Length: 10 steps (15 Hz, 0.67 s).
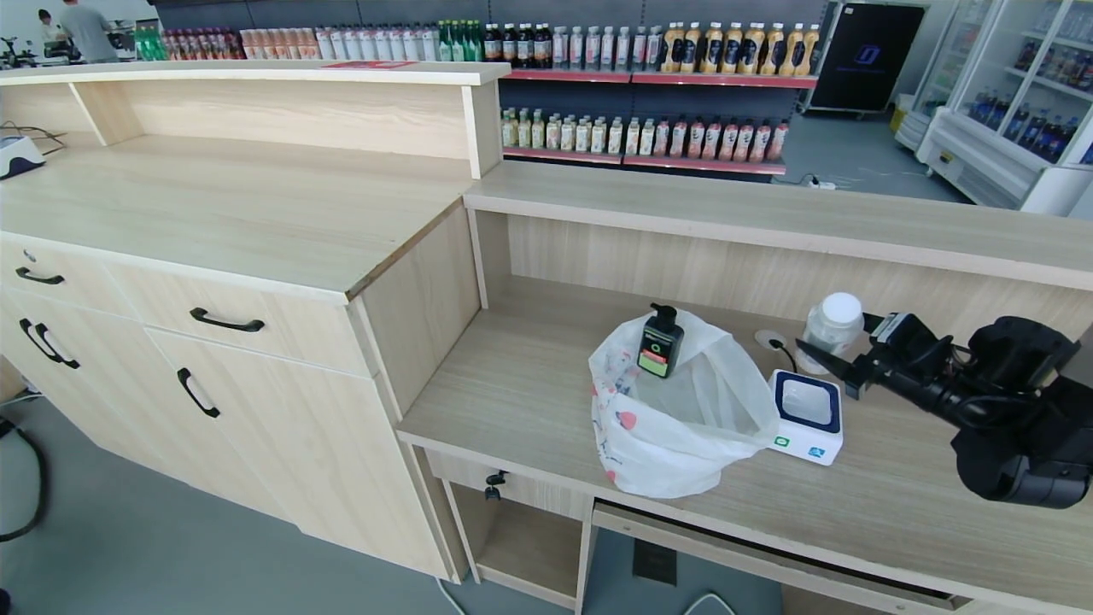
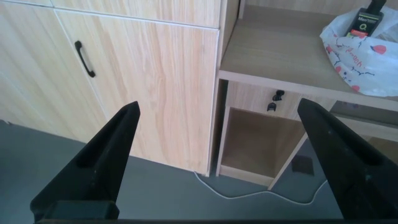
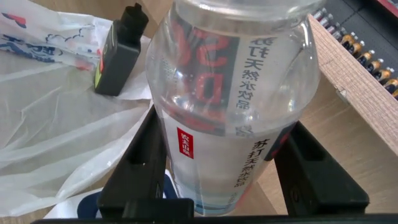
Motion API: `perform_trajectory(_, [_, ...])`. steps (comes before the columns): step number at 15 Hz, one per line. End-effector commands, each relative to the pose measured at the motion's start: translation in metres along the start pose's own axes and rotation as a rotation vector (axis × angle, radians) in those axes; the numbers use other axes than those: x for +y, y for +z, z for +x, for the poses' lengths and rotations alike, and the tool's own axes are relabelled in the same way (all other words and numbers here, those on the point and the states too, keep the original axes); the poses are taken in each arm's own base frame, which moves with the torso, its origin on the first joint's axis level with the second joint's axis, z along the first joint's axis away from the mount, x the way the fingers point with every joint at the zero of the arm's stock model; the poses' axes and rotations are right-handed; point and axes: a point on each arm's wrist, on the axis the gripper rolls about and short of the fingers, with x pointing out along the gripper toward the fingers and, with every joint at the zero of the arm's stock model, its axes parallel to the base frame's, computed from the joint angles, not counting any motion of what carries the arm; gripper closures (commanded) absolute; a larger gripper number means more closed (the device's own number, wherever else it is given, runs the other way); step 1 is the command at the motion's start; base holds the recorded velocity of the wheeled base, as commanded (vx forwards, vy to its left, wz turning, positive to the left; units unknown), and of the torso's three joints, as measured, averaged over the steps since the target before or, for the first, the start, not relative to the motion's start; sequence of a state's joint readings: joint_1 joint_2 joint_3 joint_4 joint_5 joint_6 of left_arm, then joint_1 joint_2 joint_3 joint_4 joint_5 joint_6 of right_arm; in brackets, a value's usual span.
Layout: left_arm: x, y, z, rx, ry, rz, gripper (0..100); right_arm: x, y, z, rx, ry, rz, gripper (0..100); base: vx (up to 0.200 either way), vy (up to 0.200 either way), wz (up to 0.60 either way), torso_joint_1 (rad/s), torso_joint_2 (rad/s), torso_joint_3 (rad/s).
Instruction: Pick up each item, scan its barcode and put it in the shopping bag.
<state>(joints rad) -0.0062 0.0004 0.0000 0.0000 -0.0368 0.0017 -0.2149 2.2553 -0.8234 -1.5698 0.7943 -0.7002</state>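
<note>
A clear water bottle (image 1: 830, 331) (image 3: 230, 93) with a white cap is held up off the low counter (image 1: 529, 384), just behind the white and blue scanner (image 1: 807, 414). My right gripper (image 1: 820, 354) (image 3: 224, 124) is shut on the bottle, one finger on each side. Left of the scanner sits the white shopping bag (image 1: 675, 427) (image 3: 56, 124) (image 2: 364, 56), mouth open, with a black pump bottle (image 1: 660, 342) (image 3: 118, 56) (image 2: 367, 22) upright inside it. My left gripper (image 2: 217, 106) hangs open and empty high over the floor, in front of the cabinet doors.
A taller counter with drawers (image 1: 222, 320) stands to the left. A raised ledge (image 1: 768, 213) runs behind the low counter, and a cable hole (image 1: 771, 339) sits near the bottle. An open compartment (image 2: 261, 143) lies under the counter. Drink shelves (image 1: 640, 51) line the back.
</note>
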Motion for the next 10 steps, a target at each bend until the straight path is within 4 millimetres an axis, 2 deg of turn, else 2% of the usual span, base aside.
perform_trajectory(1, [0.0, 0.0, 0.0, 0.001, 0.0, 0.0, 0, 0.0, -0.002, 0.004, -0.008, 0.0, -0.004, 100, 0.0, 0.0, 0.0, 0.0, 0.0, 0.0])
perform_trajectory(10, [0.0, 0.0, 0.0, 0.001, 0.0, 0.0, 0, 0.005, -0.005, 0.016, -0.03, 0.013, 0.008, 100, 0.0, 0.0, 0.0, 0.0, 0.0, 0.0])
